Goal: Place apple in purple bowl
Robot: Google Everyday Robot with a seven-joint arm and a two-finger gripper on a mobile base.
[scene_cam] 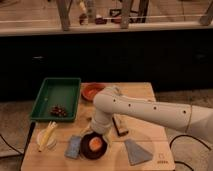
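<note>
The orange-red apple (96,143) lies inside the dark purple bowl (85,151) near the front of the wooden table (145,95). My white arm reaches in from the right and bends down over the bowl. My gripper (96,131) hangs just above and behind the apple, close to the bowl's far rim. The arm hides most of the gripper.
A green tray (59,90) with a dark grape cluster (59,110) stands at the back left. An orange-red bowl (92,91) sits behind the arm. Yellow banana-like pieces (46,136) lie front left. A blue-grey sponge (74,147), a grey cloth (137,152) and a brown bar (120,125) surround the bowl.
</note>
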